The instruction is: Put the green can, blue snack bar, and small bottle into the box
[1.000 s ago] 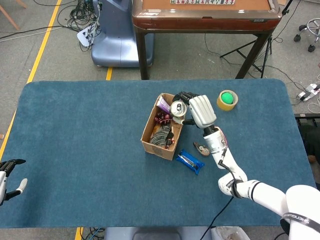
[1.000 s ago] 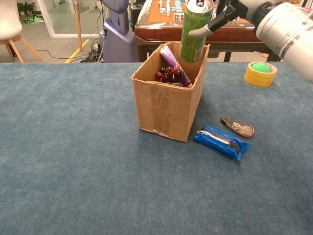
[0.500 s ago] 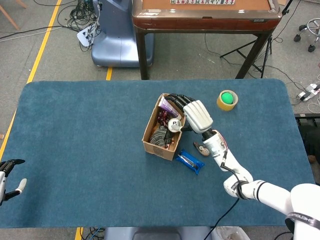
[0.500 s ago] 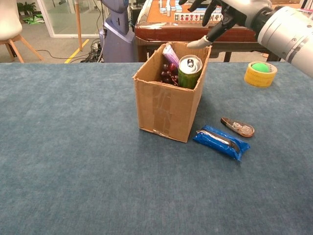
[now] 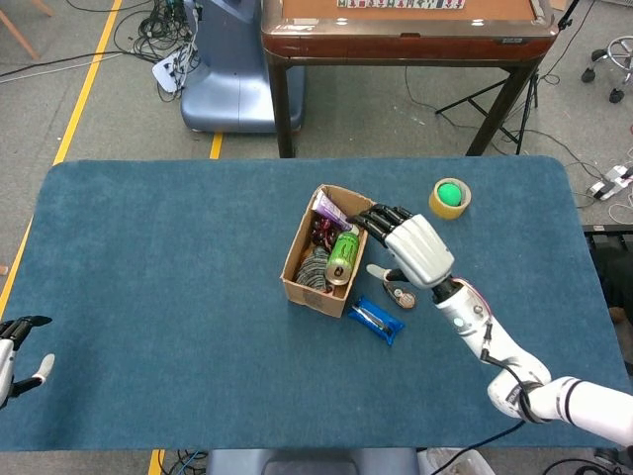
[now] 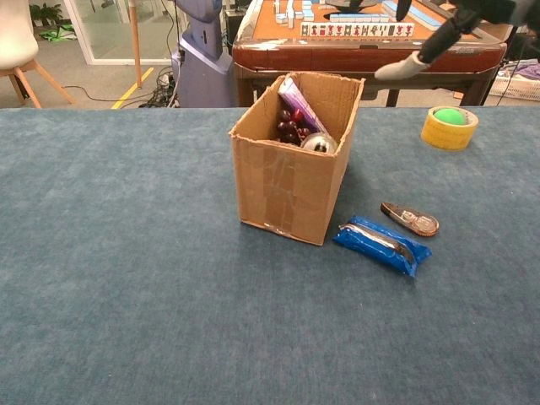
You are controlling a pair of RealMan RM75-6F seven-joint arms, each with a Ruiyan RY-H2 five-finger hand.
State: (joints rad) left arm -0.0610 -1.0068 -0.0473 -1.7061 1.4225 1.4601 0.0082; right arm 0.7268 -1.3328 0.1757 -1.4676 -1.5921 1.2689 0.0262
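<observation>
The green can lies inside the cardboard box; only its silver top peeks over the box rim in the chest view. A blue snack bar lies on the table just right of the box. The small brown bottle lies on its side beside the bar. My right hand hovers empty with fingers spread, to the right of the box and above the bottle; its thumb shows at the top of the chest view. My left hand rests open at the table's left edge.
A yellow tape roll with a green centre sits at the back right. The box also holds a purple packet, dark red grapes and a dark item. A wooden game table stands behind the blue table.
My right hand let go of the green can, which dropped and settled lying in the box. The hand then drew back to the right, away from the box.
</observation>
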